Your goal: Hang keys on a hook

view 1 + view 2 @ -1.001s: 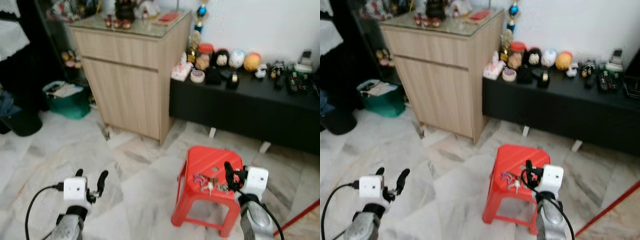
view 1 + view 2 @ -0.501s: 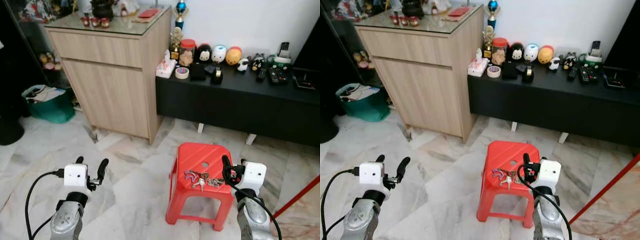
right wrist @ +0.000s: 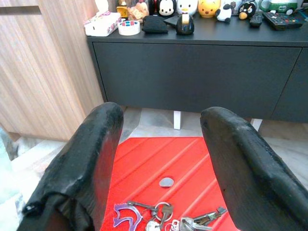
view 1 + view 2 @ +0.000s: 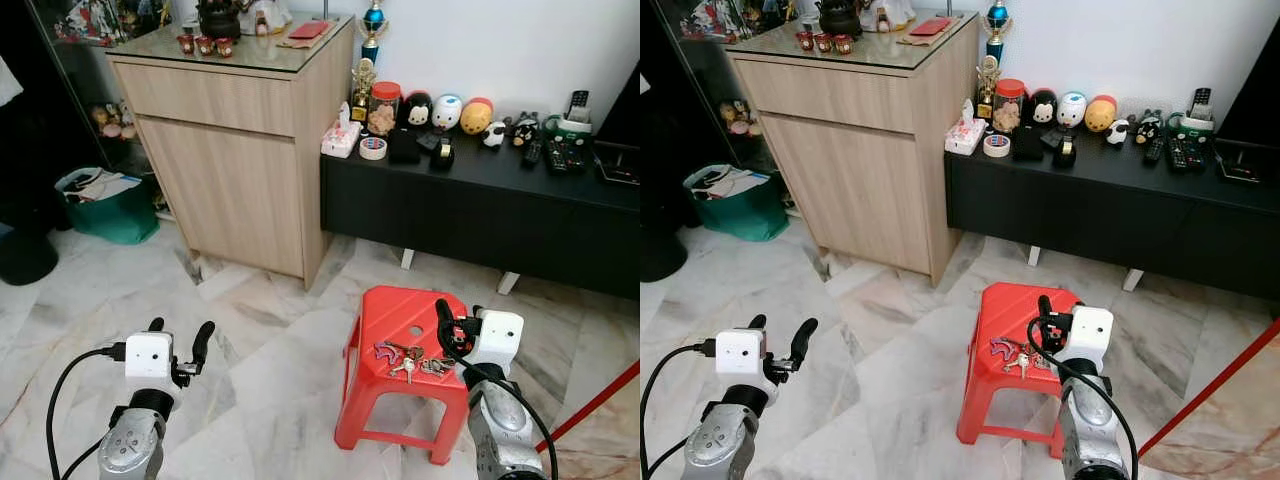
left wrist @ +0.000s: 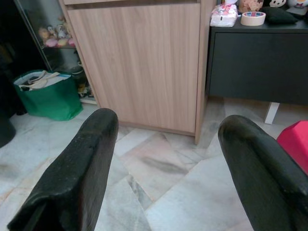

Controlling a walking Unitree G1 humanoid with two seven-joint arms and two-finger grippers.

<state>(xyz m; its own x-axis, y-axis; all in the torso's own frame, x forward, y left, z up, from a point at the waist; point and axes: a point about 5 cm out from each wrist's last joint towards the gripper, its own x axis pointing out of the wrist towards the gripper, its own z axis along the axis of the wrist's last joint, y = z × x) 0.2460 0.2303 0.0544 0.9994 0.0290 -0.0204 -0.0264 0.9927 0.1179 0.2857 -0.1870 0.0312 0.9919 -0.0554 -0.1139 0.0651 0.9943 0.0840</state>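
Note:
A bunch of keys (image 4: 405,361) with a purple tag lies on the front part of a red plastic stool (image 4: 401,313). My right gripper (image 4: 452,324) hovers at the stool's right side, just above seat height, open, with nothing between its fingers. In the right wrist view the keys (image 3: 166,217) lie low between the two black fingers (image 3: 91,149), below the right gripper (image 3: 162,113). My left gripper (image 4: 180,330) is held open over the marble floor, well left of the stool. The left gripper (image 5: 168,120) points toward the wooden cabinet.
A wooden cabinet (image 4: 240,150) stands behind on the left. Beside it, a low black console (image 4: 480,205) carries figurines, tape and remotes. A green bag (image 4: 110,205) sits on the floor at far left. A red strip (image 4: 600,398) crosses the floor at lower right.
The camera has shifted and the blur has cleared, so the whole scene sits a little differently. The keys still lie on the stool and both grippers stay open.

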